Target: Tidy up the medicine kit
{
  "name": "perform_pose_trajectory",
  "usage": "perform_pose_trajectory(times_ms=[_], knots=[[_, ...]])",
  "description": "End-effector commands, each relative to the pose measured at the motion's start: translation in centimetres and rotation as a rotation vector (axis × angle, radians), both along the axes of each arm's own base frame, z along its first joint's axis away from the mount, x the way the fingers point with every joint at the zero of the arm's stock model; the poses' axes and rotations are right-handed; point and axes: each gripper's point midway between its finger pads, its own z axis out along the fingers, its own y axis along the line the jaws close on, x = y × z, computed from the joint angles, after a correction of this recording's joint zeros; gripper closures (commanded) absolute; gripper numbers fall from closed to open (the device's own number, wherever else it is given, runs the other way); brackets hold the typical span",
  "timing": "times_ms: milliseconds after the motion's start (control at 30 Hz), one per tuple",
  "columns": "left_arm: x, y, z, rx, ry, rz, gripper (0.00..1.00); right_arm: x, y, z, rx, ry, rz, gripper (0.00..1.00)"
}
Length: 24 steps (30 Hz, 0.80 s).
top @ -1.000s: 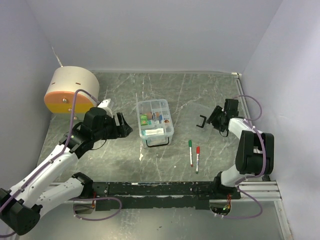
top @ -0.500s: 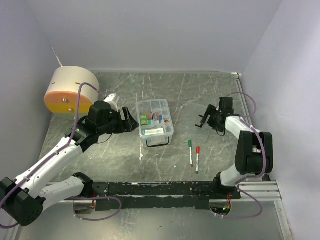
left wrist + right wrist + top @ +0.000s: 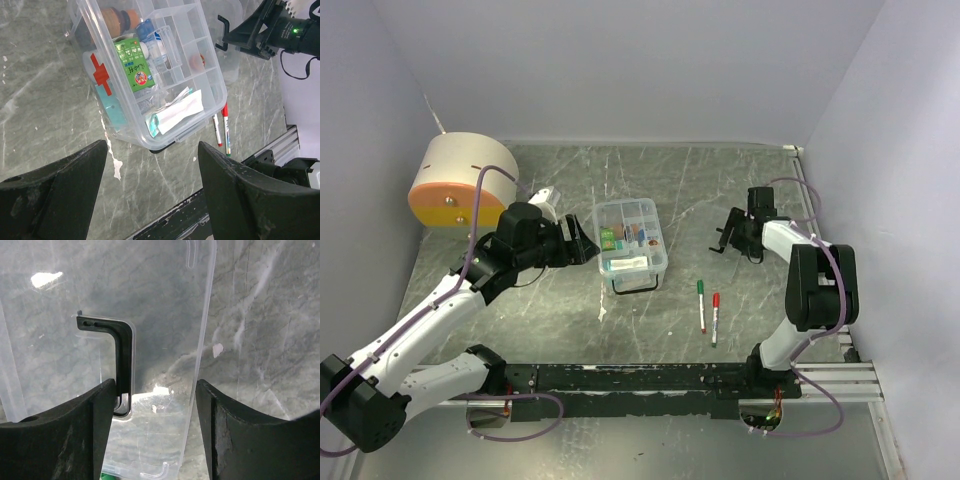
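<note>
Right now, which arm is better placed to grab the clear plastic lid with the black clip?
Right. The right pincer hangs open over the clear plastic lid; the left pincer sits just left of the clear compartment box.

A round cream and orange drum (image 3: 460, 182) sits in the far left corner of the grey marbled table (image 3: 720, 185), close to the pale wall (image 3: 620, 70).
</note>
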Motion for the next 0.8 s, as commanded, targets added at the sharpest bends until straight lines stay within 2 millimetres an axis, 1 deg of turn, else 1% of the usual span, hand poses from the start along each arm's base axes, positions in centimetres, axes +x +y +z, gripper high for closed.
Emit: perform_pose_trajectory(times_ms=[0,67,167,200,433,767], knots=[[0.1,-0.8,2.7,-0.042,-0.073,-0.035,0.16,-1.2,-0.8,-2.0,-0.057,0.089,0.001,0.36],[0.1,-0.7,2.8,-0.043,-0.076,-0.035,0.16,-1.3,-0.7,-2.4,-0.05,0.1,0.0,0.38],[0.0,-0.8,2.9,-0.043,-0.078,-0.039,0.16,-1.2,-0.2,-2.3,-0.017,0.087,0.0,0.51],[0.0,-0.7,3.0,-0.041,-0.079,-0.037,0.16,-1.0,0.0,-2.0,-0.008,0.074,-0.003,0.52],[-0.1,-0.6,3.3,-0.036,-0.082,-0.039,0.16,0.2,-0.2,1.1,0.012,-0.032,-0.055,0.52],[-0.2,-0.5,3.3,-0.034,-0.078,-0.034,0.16,0.8,-1.5,5.0,0.029,-0.161,-0.128,0.52]])
